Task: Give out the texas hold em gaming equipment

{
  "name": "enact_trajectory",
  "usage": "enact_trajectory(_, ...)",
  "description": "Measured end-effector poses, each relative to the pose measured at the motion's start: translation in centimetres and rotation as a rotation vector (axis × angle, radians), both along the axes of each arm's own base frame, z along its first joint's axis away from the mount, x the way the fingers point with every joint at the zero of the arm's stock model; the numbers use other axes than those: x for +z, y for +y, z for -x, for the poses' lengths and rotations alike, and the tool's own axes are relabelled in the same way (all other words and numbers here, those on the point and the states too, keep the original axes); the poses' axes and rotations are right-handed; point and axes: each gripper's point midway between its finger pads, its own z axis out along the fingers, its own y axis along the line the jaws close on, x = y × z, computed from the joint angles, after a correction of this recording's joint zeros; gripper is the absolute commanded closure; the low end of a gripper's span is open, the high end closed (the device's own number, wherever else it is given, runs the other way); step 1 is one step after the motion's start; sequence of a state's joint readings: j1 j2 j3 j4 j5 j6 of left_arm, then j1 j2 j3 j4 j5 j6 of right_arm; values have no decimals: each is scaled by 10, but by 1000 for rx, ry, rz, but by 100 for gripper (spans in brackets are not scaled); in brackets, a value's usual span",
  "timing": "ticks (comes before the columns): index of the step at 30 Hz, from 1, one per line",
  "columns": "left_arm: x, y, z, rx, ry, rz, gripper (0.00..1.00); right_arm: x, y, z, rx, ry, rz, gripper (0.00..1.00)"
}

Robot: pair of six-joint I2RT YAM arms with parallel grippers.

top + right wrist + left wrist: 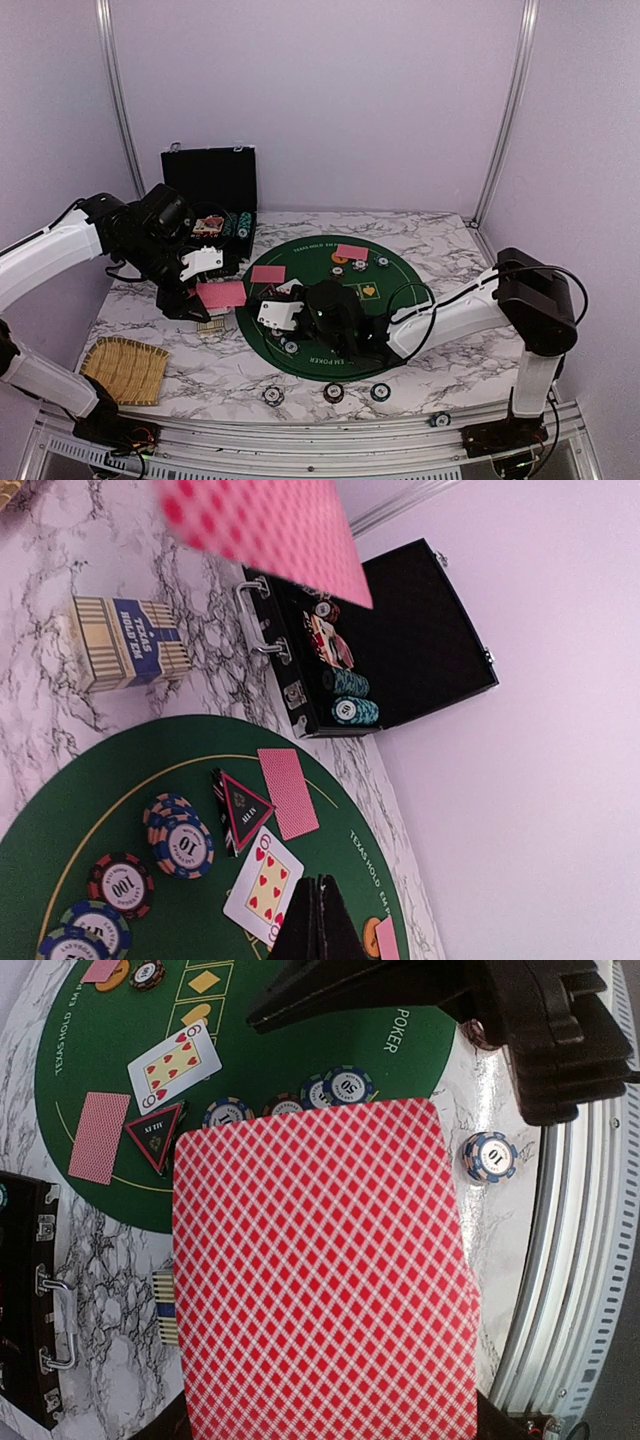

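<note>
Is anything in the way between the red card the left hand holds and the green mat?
Yes. The right gripper, shut, hangs over the green mat's near-left part, right beside the red-backed card that the left gripper holds. Poker chips and a triangular marker lie there too.

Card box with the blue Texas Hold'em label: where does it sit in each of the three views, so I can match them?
Top external: card box on the marble off the green mat's left edge.
Left wrist: lower left, mostly behind the red-backed card.
Right wrist: upper left, on the marble.
Shared landmark: the open black chip case, in all three.
</note>
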State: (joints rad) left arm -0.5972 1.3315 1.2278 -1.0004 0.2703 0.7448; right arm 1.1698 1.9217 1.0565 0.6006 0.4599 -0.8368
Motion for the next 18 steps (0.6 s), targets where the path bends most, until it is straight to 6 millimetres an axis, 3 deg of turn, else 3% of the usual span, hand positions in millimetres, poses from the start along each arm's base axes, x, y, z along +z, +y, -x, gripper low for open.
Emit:
enact_trajectory(2, 3, 1, 0, 2, -12, 6, 100, 0, 2, 9, 11, 18, -15, 98)
enact_trajectory(3, 5, 1, 1, 1, -18, 10, 100, -2, 0, 10, 8, 33, -24, 91)
enact_trajectory(4, 7, 1, 1, 1, -24, 13, 100, -5, -3, 8, -4, 53, -33, 77)
enact_trajectory(7, 10, 2, 2, 2, -32, 20, 100, -15, -20, -14, -77, 143, -85, 52)
enact_trajectory(10, 10, 2, 2, 1, -33, 20, 100, -22, -41, -43, -163, 231, -154, 37)
enact_trajectory(13, 10, 2, 2, 1, -32, 20, 100, -29, -56, -68, -229, 341, -213, 35)
enact_trajectory(18, 10, 2, 2, 2, -31, 21, 100, -15, -32, -122, -263, 484, -333, 49)
